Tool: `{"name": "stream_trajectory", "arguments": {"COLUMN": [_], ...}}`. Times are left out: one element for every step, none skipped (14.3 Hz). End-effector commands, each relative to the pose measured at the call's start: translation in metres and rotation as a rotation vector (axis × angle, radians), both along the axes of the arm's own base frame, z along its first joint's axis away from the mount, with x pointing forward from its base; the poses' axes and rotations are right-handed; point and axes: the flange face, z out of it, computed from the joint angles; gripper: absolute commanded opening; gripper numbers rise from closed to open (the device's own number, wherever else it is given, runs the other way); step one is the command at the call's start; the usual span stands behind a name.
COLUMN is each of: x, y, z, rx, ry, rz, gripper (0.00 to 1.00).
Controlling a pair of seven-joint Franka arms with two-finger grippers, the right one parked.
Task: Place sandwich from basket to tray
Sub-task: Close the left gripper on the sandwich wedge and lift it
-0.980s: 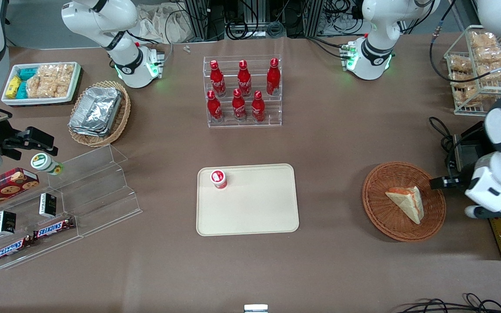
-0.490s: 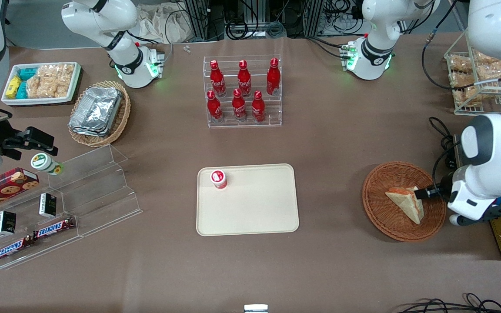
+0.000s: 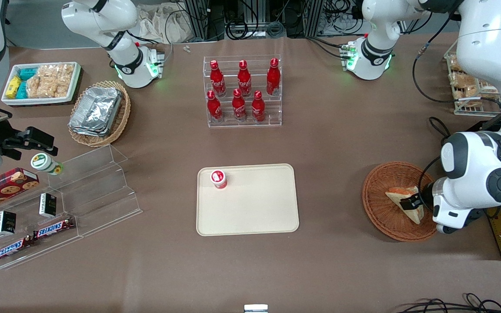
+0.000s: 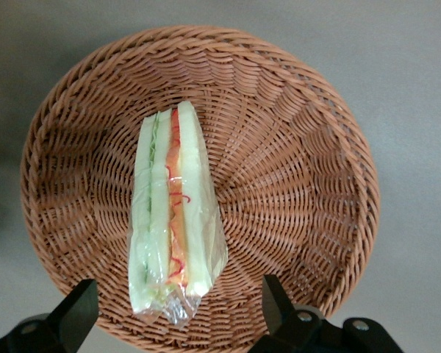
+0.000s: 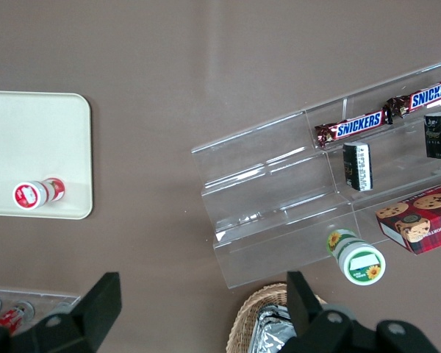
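Surface: brown table (image 3: pixel 346 143) carrying all items, seen from above.
Sandwich: sandwich (image 3: pixel 400 198) lies in the basket (image 3: pixel 379 204), wrapped in clear film; in the left wrist view the sandwich (image 4: pixel 173 220) rests on edge, orange-red and green filling layers facing up, off centre on the basket (image 4: pixel 294 162) floor.
Gripper: left arm's gripper (image 3: pixel 412 203) sits low over the sandwich, above the basket's side nearest the working arm's end of the table.
Fingers: spread wide; in the wrist view the two fingers (image 4: pixel 73 316) stand one on each side of the sandwich's wrapped end, apart from it, gripper (image 4: pixel 178 312) not closed on anything.
Tray: cream tray (image 3: pixel 259 217) lies mid-table, well apart from the basket, toward the parked arm's end.
On tray: small red-lidded cup (image 3: pixel 218 178) stands in one corner, the corner farther from the front camera.
Farther off: clear rack of red bottles (image 3: pixel 242 90), farther from the front camera than the tray.
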Motion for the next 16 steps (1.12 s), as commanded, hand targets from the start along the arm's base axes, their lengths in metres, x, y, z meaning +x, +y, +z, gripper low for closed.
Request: {"name": "stream_trajectory", "arguments": {"x": [-0.006,-0.009,-0.010,-0.013,-0.016,-0.017,-0.017,-0.017,-0.017,-0.016,-0.016,-0.015,-0.016,-0.015,-0.016,-0.015], "y": [0.001,0.001,0.002,0.003,0.003,0.003,0.004,0.003,0.004,0.004,0.004,0.004,0.004,0.004,0.002,-0.001], "z": [-0.016,-0.021,-0.025,-0.031,-0.036,-0.039,-0.039,-0.038,-0.038,-0.036,-0.035,-0.031,-0.026,-0.017,-0.007,0.007], "rx": [0.009,0.009,0.013,0.018,0.020,0.020,0.020,0.020,0.021,0.023,0.023,0.024,0.025,0.027,0.032,0.035], "ry": [-0.016,-0.020,-0.025,-0.027,-0.029,-0.036,-0.038,-0.039,-0.040,-0.043,-0.044,-0.049,-0.049,-0.058,-0.054,-0.044], "rz": [0.026,0.029,0.033,0.039,0.036,0.038,0.040,0.040,0.050,0.062,0.069,0.072,0.071,0.082,0.099,0.099], "gripper": [0.99,0.99,0.99,0.99,0.99,0.97,0.90,0.79,0.67,0.56,0.48,0.40,0.31,0.25,0.16,0.15]}}
